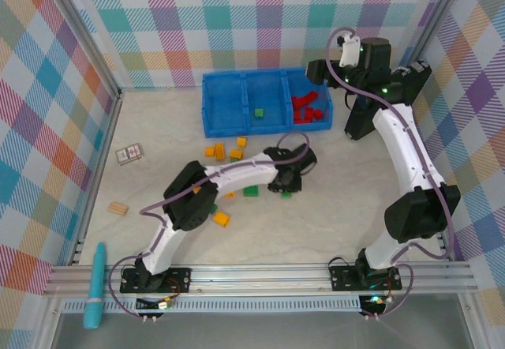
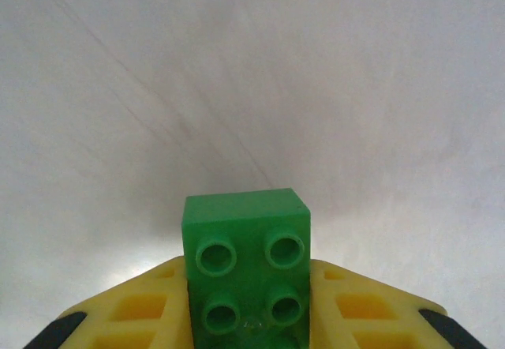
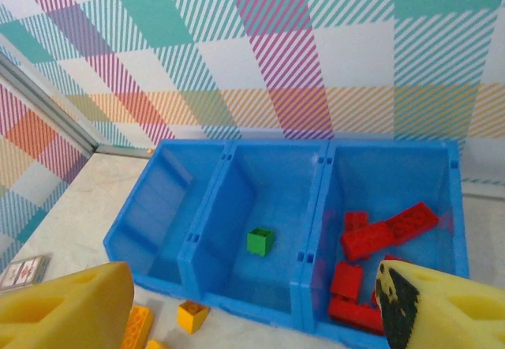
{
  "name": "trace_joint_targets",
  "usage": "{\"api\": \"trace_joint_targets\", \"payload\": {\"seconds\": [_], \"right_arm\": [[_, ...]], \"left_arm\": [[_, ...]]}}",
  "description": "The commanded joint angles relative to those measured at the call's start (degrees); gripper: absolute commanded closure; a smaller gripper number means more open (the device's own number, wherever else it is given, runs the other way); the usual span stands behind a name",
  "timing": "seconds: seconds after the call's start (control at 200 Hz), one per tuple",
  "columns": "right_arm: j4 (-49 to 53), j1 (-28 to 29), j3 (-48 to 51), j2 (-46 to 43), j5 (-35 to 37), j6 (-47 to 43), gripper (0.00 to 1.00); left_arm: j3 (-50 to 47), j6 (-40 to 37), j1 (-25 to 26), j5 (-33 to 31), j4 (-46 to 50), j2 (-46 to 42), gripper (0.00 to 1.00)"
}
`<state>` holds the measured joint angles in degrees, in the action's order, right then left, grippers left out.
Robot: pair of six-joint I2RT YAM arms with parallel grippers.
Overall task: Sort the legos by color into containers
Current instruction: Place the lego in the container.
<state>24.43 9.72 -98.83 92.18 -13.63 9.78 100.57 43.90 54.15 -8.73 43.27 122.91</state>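
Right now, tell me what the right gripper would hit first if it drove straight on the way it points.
The right gripper would probably meet the checked cloth wall behind the low bright-blue plastic tray; a small green studded brick lies inside. Depth is unclear.

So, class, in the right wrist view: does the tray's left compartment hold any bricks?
No, the left compartment has a bare floor; the green brick sits in the middle.

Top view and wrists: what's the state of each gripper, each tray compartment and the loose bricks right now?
Left gripper: shut on a green lego.
Right gripper: open, empty.
Left compartment: empty.
Middle compartment: one green brick inside.
Right compartment: several red bricks inside.
Orange bricks: loose on the table, unsorted.
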Motion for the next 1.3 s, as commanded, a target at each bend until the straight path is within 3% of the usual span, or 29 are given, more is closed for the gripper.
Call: {"api": "trace_joint_targets", "payload": {"seconds": [0.0, 0.23, 0.305, 0.44, 0.725, 0.865, 1.165, 1.295], "right_arm": [[-2.28, -0.53, 5.32, -3.75, -2.08, 3.26, 0.19], [-13.39, -0.49, 30.75, -17.29, -8.71, 4.95, 0.21], [-13.05, -0.40, 36.20, -21.95, -10.28, 3.90, 0.21], [-11.17, 0.12, 44.12, -29.26, -11.94, 5.06, 0.21], [-9.37, 9.94, 61.80, -43.53, -10.92, 3.22, 0.17], [-11.58, 13.97, 69.91, -48.66, -9.92, 8.63, 0.17], [-8.57, 21.81, 69.92, -46.10, -6.40, 8.71, 0.17], [-10.65, 24.55, 68.26, -41.91, -5.80, 5.60, 0.17]], "left_arm": [[2.96, -5.25, -3.75, -5.62, -1.08, -7.86, 0.73], [8.13, -14.86, -9.44, -11.69, -10.48, -8.38, 0.72], [8.62, -18.01, -10.13, -14.61, -14.94, -7.11, 0.71], [12.01, -17.84, -13.23, -13.30, -18.50, -1.86, 0.71], [15.77, -16.57, -18.25, -13.15, -24.61, 7.63, 0.65], [18.07, -17.23, -19.33, -13.11, -25.40, 10.52, 0.59], [19.28, -19.31, -19.52, -13.62, -26.37, 11.15, 0.45], [16.18, -19.59, -19.70, -12.14, -29.35, 7.15, 0.44]]}}
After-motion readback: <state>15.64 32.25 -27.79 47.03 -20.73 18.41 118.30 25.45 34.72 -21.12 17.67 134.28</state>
